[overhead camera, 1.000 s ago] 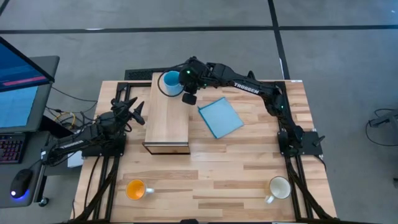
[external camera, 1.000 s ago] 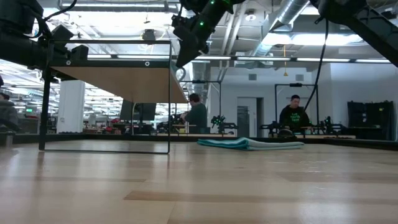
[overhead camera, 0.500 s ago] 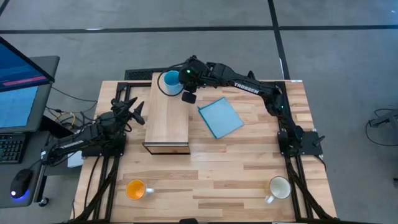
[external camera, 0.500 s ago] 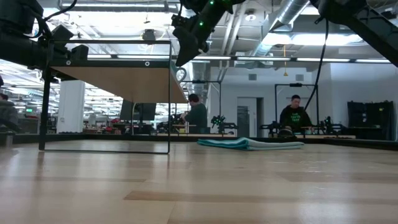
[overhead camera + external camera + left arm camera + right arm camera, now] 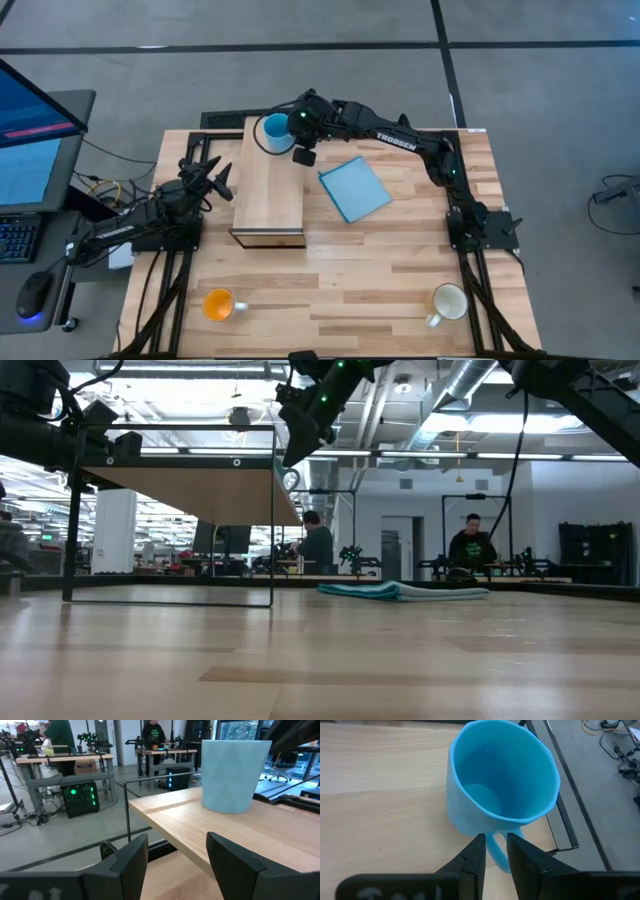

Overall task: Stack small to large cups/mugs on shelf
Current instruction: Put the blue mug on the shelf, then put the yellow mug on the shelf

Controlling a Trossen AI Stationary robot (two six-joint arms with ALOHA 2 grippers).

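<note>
- Dark fingers [image 5: 472, 857] of our right gripper [image 5: 494, 854] are pinching the handle of the light-blue mug [image 5: 500, 780], one on either side of it and nearly together around it.
- Light-blue mug is standing upright, mouth up, on the shelf [image 5: 268, 187], at the shelf's 12 o'clock end in the high view [image 5: 274, 133].
- Our right gripper [image 5: 297, 138] is sitting just at the mug's 3 o'clock side, with its arm stretching away toward 4 o'clock to its base at the table's [image 5: 400, 270] right edge.
- Our left gripper [image 5: 216, 176] is waiting at the shelf's 9 o'clock side, apart from it, and its fingers [image 5: 131, 862] are standing spread with nothing between them.
- We are seeing the blue square sheet [image 5: 354, 188] lying flat at the shelf's 3 o'clock side, just beside it.
- We are seeing the orange mug [image 5: 218, 304] standing on the table near the 7 o'clock corner, well apart from the shelf.
- We are seeing the cream-white mug [image 5: 449, 301] standing near the 5 o'clock corner, handle pointing toward 7 o'clock.
- Two people [image 5: 474, 546] are standing at benches in the room beyond the table.
</note>
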